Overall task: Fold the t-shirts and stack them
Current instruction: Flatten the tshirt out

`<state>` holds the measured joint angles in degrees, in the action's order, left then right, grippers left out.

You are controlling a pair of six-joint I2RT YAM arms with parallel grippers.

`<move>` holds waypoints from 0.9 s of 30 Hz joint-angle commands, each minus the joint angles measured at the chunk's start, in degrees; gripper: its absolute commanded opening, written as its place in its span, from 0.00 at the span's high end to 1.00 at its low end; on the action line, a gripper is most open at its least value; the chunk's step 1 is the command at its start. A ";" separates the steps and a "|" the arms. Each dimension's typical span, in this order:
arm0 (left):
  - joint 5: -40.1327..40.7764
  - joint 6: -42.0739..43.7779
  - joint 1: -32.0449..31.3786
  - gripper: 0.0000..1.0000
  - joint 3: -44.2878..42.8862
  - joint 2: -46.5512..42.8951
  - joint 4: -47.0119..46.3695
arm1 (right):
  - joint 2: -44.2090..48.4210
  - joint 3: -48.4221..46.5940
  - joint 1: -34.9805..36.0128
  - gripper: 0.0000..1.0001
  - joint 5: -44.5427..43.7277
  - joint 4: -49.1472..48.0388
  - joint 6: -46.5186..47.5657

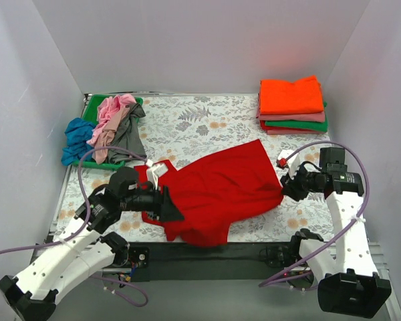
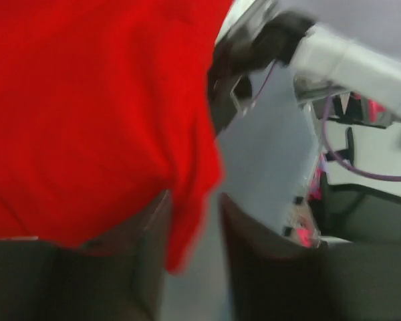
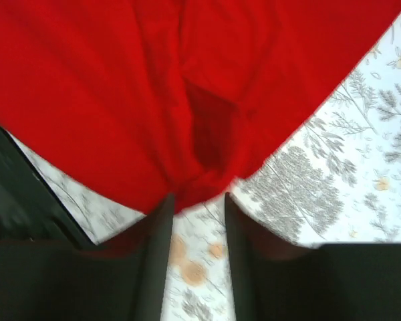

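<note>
Left of the red t-shirt (image 1: 220, 187), the arm covered the cloth's edge and the wrist view was blurred. The left fingers (image 2: 130, 274) stood narrowly apart, a red fold hanging loose in the gap. At the shirt's right corner, the right fingers (image 3: 150, 267) were slightly parted, the hem touching their tips and the patterned surface (image 3: 361, 167) showing between them.

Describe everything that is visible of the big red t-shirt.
The red t-shirt is large, bright, plain, of soft cloth. It lies rumpled and slanted on the floral tablecloth, near the front middle, its near edge reaching the black table edge. The left tool is at its left end, the right tool at its right corner, both open.
</note>
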<state>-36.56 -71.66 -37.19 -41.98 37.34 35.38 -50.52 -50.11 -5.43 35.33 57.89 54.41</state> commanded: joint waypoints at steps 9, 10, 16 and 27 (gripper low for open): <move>15.70 -7.86 0.19 0.22 -3.74 -5.88 16.75 | -9.48 -7.63 -0.37 0.28 -3.00 1.27 -1.75; 20.42 -8.93 0.27 0.22 -2.86 -5.62 15.61 | -11.07 -7.29 -0.37 0.28 -2.55 -1.09 -3.51; 34.60 -12.54 0.28 0.22 0.58 0.69 10.51 | -24.96 -6.85 -0.37 0.28 -4.82 -10.41 -13.79; 47.72 -0.87 6.77 0.20 -8.46 29.50 -2.50 | -48.07 -21.16 3.85 0.29 -7.12 -19.92 -21.19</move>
<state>6.46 -78.46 -34.13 -44.77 60.47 38.24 -95.92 -65.69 -2.90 27.33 41.58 36.36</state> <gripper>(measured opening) 0.796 0.710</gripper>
